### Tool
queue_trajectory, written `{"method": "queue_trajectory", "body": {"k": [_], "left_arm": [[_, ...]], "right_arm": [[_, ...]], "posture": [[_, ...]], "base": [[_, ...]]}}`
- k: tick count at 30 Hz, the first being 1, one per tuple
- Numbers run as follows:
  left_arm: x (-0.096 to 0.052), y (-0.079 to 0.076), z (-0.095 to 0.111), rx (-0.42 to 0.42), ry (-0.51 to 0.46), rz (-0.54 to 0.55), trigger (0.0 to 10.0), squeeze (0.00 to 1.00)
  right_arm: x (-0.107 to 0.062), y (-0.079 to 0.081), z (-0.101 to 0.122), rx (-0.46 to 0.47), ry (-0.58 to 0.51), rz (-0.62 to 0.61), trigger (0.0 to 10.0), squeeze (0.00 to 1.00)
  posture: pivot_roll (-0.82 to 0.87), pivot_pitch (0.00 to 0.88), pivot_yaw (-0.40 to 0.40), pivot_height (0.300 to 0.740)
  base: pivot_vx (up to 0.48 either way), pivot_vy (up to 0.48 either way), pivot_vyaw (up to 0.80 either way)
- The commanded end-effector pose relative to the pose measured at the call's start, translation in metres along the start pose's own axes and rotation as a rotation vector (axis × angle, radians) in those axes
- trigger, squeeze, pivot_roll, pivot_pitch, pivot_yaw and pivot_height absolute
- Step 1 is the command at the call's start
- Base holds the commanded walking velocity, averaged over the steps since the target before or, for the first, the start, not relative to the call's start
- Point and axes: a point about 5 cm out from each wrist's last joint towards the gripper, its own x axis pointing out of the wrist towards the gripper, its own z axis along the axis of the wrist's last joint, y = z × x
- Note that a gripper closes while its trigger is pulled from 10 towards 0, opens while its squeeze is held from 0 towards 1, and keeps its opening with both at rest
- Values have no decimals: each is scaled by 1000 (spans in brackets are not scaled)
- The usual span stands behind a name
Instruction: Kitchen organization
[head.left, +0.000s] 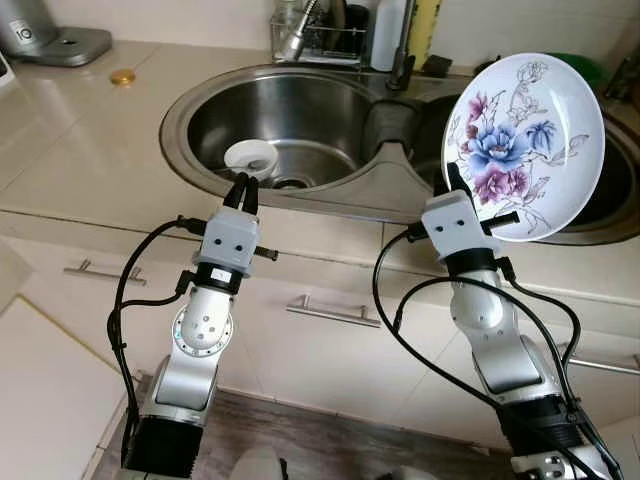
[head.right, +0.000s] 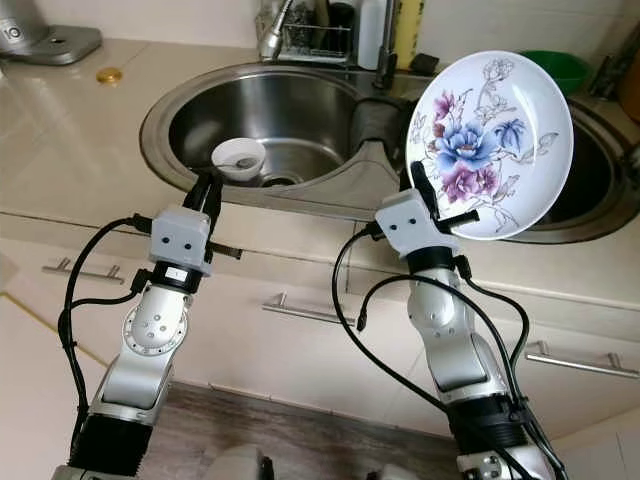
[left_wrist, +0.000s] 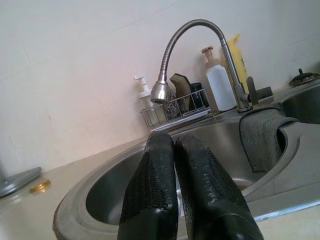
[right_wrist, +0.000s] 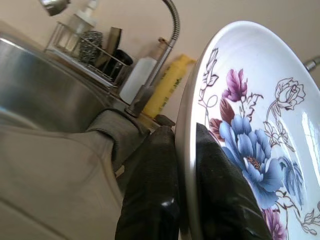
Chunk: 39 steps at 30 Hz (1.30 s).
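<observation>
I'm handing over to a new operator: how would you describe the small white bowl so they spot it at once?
Find the steel double sink in the beige counter and look into its left basin. The small white bowl sits on the basin floor beside the drain, just beyond the left gripper and its shut fingers. It is plain white, unlike the big flowered plate in the right gripper.

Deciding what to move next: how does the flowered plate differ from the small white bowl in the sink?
The flowered plate is held up on edge, its rim pinched by the right gripper; the small white bowl sits upright on the left sink basin floor, untouched. The plate is far wider and shallow, painted with blue and purple flowers; the bowl is plain. The left gripper hovers shut at the counter edge near the bowl. Both are white.
</observation>
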Motion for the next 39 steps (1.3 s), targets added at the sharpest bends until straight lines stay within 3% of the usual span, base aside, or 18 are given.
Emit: {"method": "queue_trajectory", "body": {"k": [1, 8, 25, 39], "left_arm": [[2, 1, 2, 3, -9, 1, 10000, 0], [3, 2, 2, 3, -13, 2, 10000, 0], [3, -1, 3, -6, -17, -2, 10000, 0], [2, -1, 3, -11, -18, -5, 10000, 0]], "right_arm": [[6, -3, 3, 26, -1, -15, 10000, 0], [6, 0, 1, 36, 0, -1, 10000, 0], [5, 1, -1, 43, 11, 9, 10000, 0], [5, 1, -1, 53, 11, 0, 10000, 0]], "posture": [[157, 0, -20, 740], [160, 0, -22, 740], [155, 0, -23, 740], [153, 0, -22, 740]], "base": [[300, 0, 0], [298, 0, 0], [0, 0, 0], [244, 0, 0]]}}
